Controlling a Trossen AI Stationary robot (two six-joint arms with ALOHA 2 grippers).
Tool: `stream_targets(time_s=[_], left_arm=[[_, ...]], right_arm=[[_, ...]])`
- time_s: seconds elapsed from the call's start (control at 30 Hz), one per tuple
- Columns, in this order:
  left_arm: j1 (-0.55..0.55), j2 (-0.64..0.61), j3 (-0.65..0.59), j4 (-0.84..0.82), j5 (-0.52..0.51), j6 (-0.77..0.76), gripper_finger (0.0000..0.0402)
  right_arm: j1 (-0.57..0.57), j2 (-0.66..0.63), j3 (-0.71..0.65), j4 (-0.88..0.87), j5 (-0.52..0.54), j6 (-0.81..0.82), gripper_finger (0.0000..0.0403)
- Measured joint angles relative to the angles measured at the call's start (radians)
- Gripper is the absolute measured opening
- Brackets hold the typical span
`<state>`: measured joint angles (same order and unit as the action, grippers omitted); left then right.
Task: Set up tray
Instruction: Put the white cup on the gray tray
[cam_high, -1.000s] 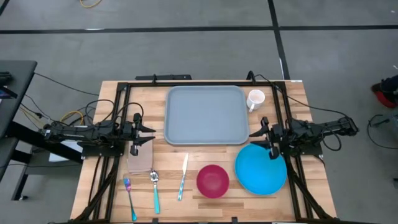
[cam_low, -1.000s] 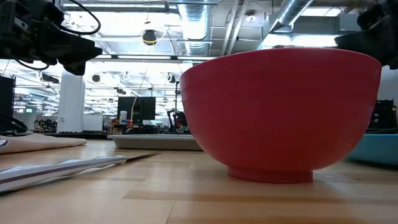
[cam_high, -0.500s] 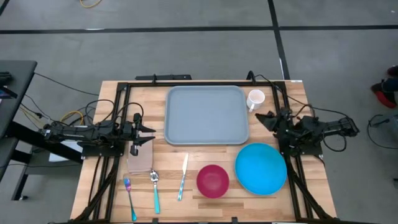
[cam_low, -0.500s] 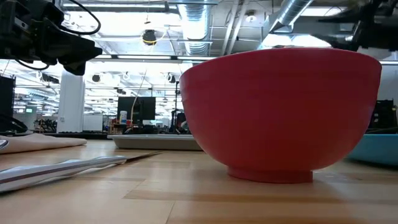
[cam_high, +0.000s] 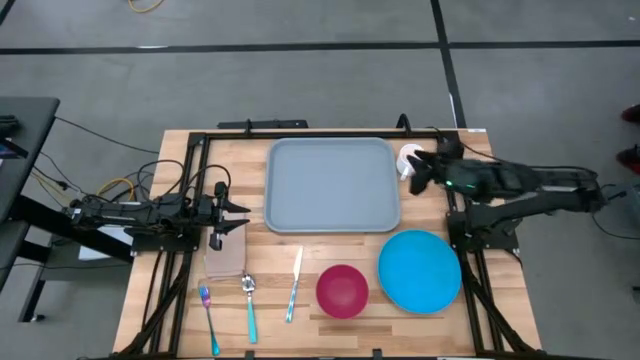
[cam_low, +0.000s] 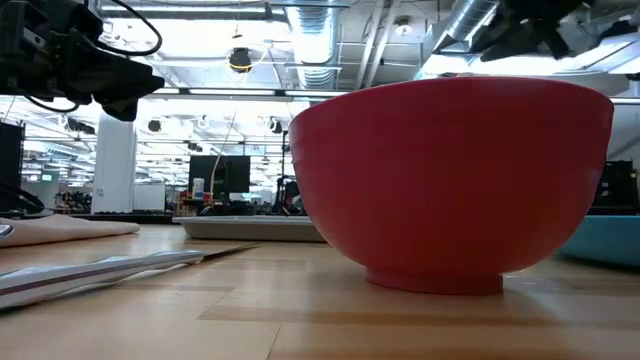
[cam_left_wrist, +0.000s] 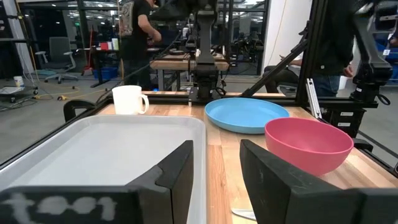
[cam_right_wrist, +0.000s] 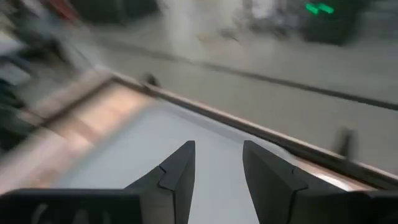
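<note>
The right gripper (cam_high: 418, 172) has its two dark fingers (cam_right_wrist: 177, 177) parted by a narrow gap with nothing between them; it hangs at the tray's 3 o'clock rim, right over the small white ceramic mug (cam_high: 410, 157), well above it and not touching it. The left gripper (cam_high: 240, 215) waits beside the tray's 9 o'clock edge, above the beige folded cloth napkin (cam_high: 225, 258), its fingers (cam_left_wrist: 177, 177) also a little apart and holding nothing.

The likeliest trouble, as I judge it, is the mug: with the fingers this close together and the wrist view blurred as if swinging, a descent could strike the mug's rim or handle and tip it or push it toward the table's 1 o'clock corner. A narrow opening may also fail to span the mug wall.

The large flat grey-blue plastic tray (cam_high: 332, 185) lies empty toward 12 o'clock of the wooden table (cam_high: 180, 310). Outward from it sit the round bright-blue plate (cam_high: 420, 270) at 4 o'clock, the pink-red plastic bowl (cam_high: 342, 290) at 6 o'clock, then the white-bladed knife (cam_high: 294, 285), the teal-handled spoon (cam_high: 249, 308) and the blue-handled fork (cam_high: 208, 318) toward 7 o'clock. Nothing is loaded yet.
</note>
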<state>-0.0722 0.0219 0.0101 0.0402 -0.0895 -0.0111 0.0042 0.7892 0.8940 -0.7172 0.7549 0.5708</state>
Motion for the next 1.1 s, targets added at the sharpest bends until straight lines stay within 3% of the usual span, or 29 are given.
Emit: stream_targets(time_s=[0.2, 0.4, 0.5, 0.67, 1.1], left_arm=[[0.0, 0.0, 0.0, 0.0, 0.0, 0.0, 0.0122], [0.0, 0.0, 0.0, 0.0, 0.0, 0.0, 0.0122], [0.0, 0.0, 0.0, 0.0, 0.0, 0.0, 0.0122], [0.0, 0.0, 0.0, 0.0, 0.0, 0.0, 0.0122], [0.0, 0.0, 0.0, 0.0, 0.0, 0.0, 0.0122]], right_arm=[[-0.209, 0.402, 0.283, -0.4, -0.123, 0.103, 0.0127], [-0.426, 0.638, 0.373, -0.42, -0.305, 0.004, 0.0127], [-0.513, 0.708, 0.374, -0.392, -0.391, -0.042, 0.0127], [-0.604, 0.781, 0.374, -0.398, -0.423, -0.045, 0.0127], [-0.663, 0.901, 0.374, -0.4, -0.521, -0.048, 0.0127]])
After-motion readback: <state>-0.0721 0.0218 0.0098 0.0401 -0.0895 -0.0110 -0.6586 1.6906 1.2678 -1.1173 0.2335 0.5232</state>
